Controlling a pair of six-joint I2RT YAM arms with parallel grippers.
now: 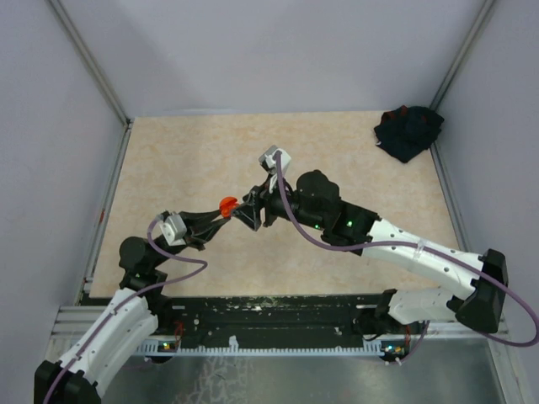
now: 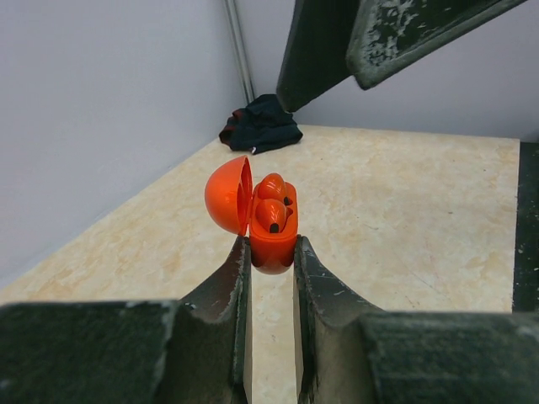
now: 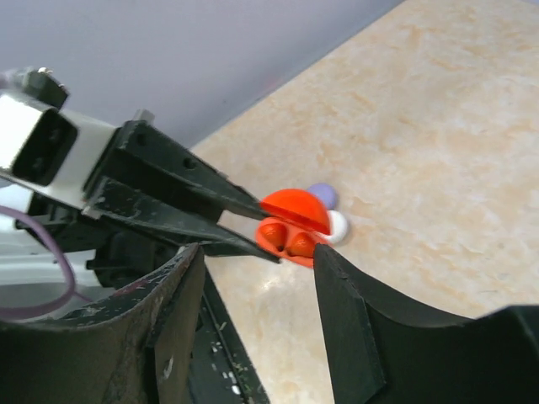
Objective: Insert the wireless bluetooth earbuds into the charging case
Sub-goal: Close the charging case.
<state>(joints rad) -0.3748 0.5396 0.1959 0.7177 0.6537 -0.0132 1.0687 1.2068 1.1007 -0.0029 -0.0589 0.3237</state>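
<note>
The left gripper (image 2: 271, 249) was closed tightly on a glossy orange plastic charging case (image 3: 293, 212) and held it above the table, pinching its rounded lower half between two dark, scratched fingers. The domed lid stood open on its hinge. Two small smooth orange-red earbuds (image 2: 271, 214) sat side by side in the base. The right gripper (image 3: 259, 252) was just beside the case, its jaws apart and holding nothing. A beige marbled tabletop (image 1: 337, 151) lay below, with a crumpled dark cloth (image 1: 408, 131) in its far right corner.

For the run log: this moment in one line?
left gripper: shut on orange case | lid: open | earbuds: seated | right gripper: open
</note>
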